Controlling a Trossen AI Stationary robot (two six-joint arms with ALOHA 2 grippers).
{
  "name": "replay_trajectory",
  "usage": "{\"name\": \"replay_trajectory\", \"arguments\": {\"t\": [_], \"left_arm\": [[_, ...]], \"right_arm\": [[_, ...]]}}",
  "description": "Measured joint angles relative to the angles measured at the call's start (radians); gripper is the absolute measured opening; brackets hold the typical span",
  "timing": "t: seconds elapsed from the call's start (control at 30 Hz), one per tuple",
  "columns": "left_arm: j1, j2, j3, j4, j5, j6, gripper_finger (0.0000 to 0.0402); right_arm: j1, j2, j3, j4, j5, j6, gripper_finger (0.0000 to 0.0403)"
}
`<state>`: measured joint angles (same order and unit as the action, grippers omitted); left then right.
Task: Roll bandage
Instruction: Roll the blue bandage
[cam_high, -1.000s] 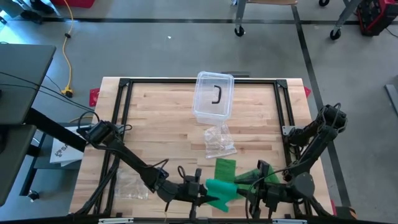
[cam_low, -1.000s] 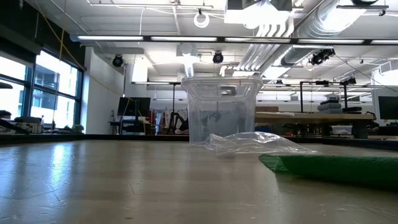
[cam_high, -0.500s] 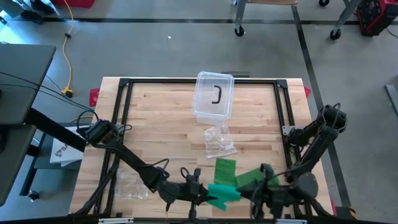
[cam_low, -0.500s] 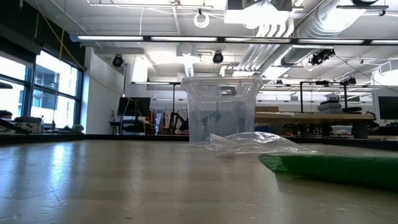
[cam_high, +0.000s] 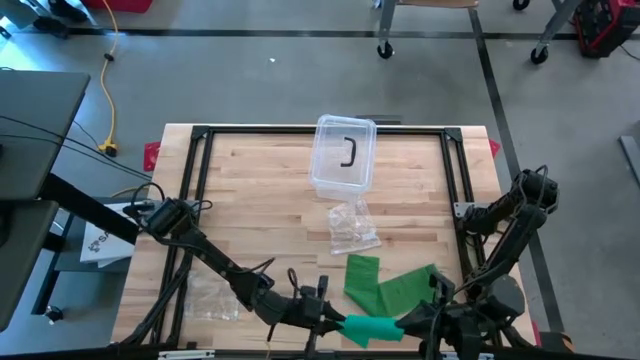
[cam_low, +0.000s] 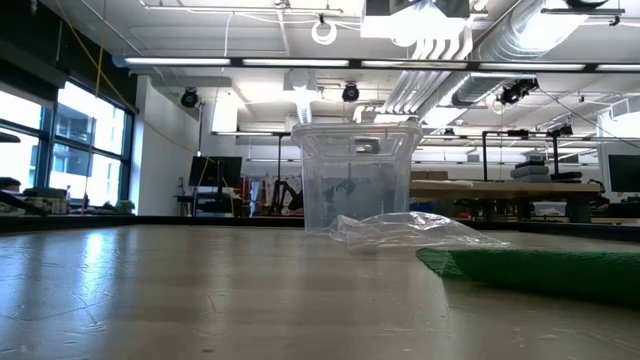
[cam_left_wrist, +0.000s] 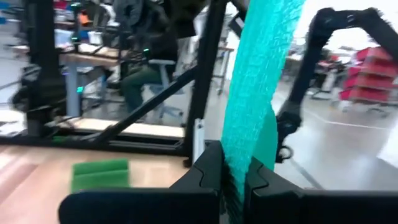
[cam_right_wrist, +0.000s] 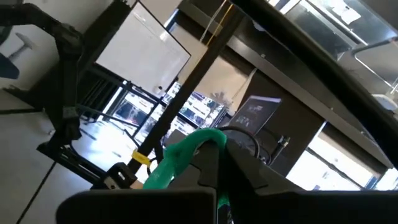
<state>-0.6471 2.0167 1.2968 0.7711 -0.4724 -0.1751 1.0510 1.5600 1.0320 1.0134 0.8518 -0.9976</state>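
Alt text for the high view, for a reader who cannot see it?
From above, the left gripper and right gripper, both shut, hold a green bandage between them at the wooden table's near edge. A clear plastic container and plastic bag lie beyond.

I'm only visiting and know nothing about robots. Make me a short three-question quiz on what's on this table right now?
1. True or false: both grippers are shut on the green bandage.
2. What lies between the clear plastic container and the bandage? A) plastic bag B) scissors C) cup
3. At which table edge do the left gripper and right gripper meet?

Key: 1 true. 2 A, the clear plastic bag. 3 The near edge, at the high view's bottom.
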Motion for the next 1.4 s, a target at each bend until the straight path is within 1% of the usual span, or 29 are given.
{"name": "replay_trajectory", "arguments": {"t": [0.17, 0.3, 0.4, 0.5, 0.57, 0.63, 0.77, 0.83, 0.97, 1.03, 1.1, 1.17, 1.3, 1.33, 1.4], "left_arm": [[0.006, 0.001, 0.020, 0.079, 0.046, 0.009, 0.0000], [0.008, 0.001, 0.078, 0.077, 0.050, 0.074, 0.0000], [0.015, 0.001, 0.105, 0.021, 0.048, 0.112, 0.0000], [0.033, 0.001, 0.109, -0.045, 0.005, 0.126, 0.0000], [0.048, 0.001, 0.109, -0.084, -0.026, 0.127, 0.0000], [0.063, 0.001, 0.109, -0.090, -0.036, 0.141, 0.0000], [0.083, 0.000, 0.110, -0.065, -0.040, 0.254, 0.0000], [0.083, 0.000, 0.110, -0.066, -0.081, 0.342, 0.0000], [0.065, 0.000, 0.110, -0.049, -0.244, 0.527, 0.0003], [0.052, 0.000, 0.110, -0.018, -0.301, 0.643, 0.0015], [0.040, 0.000, 0.110, 0.017, -0.316, 0.754, 0.0033], [0.030, 0.000, 0.110, 0.046, -0.319, 0.812, 0.0057], [0.029, 0.000, 0.110, 0.036, -0.318, 0.814, 0.0119], [0.030, -0.001, 0.110, 0.026, -0.310, 0.789, 0.0133], [0.033, -0.004, 0.110, -0.035, -0.267, 0.684, 0.0159]], "right_arm": [[-0.025, -0.002, 0.001, -0.016, -0.007, -0.018, 0.0001], [-0.052, -0.002, 0.002, -0.059, -0.008, 0.002, 0.0000], [-0.061, -0.002, 0.003, -0.072, -0.037, 0.013, 0.0000], [-0.062, -0.002, 0.003, -0.072, -0.102, 0.014, 0.0000], [-0.062, -0.002, 0.003, -0.079, -0.131, 0.039, 0.0000], [-0.062, -0.002, 0.002, -0.104, -0.153, 0.081, 0.0000], [-0.062, -0.002, 0.002, -0.170, -0.178, 0.154, 0.0000], [-0.059, -0.002, 0.002, -0.185, -0.180, 0.182, 0.0000], [-0.046, -0.002, 0.002, -0.212, -0.193, 0.217, 0.0000], [-0.041, -0.002, 0.002, -0.225, -0.201, 0.244, 0.0000], [-0.040, -0.002, 0.002, -0.233, -0.209, 0.267, 0.0000], [-0.041, 0.002, 0.002, -0.240, -0.219, 0.288, 0.0000], [-0.047, 0.005, 0.002, -0.255, -0.224, 0.317, 0.0000], [-0.049, 0.005, 0.002, -0.253, -0.223, 0.322, 0.0000], [-0.055, 0.005, 0.002, -0.257, -0.200, 0.327, 0.0000]]}}
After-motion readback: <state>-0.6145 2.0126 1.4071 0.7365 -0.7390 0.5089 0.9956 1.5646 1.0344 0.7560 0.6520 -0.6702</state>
